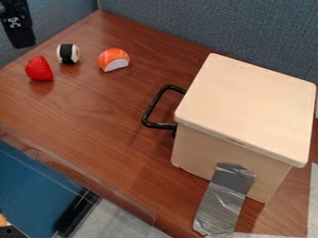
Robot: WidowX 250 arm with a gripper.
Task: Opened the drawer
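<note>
Pincer [23,42] is hanging far left, can't tell if spread or pressed together. Beige drawer box [248,107] is sitting on tabletop [93,111], right side, black handle [151,109] jutting left.

Cream box [248,107], black handle [153,106] on its left side. Farther left of the box: strawberry [39,69], roll [68,54], orange-topped sushi [114,59], gripper [23,39].

An office cubicle — fabric partitions [186,18] edging a wood-grain desk [93,111].

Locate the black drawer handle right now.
Camera view, near the center: the black drawer handle juts from the left side of the cream drawer box, below and right of the salmon sushi toy.
</note>
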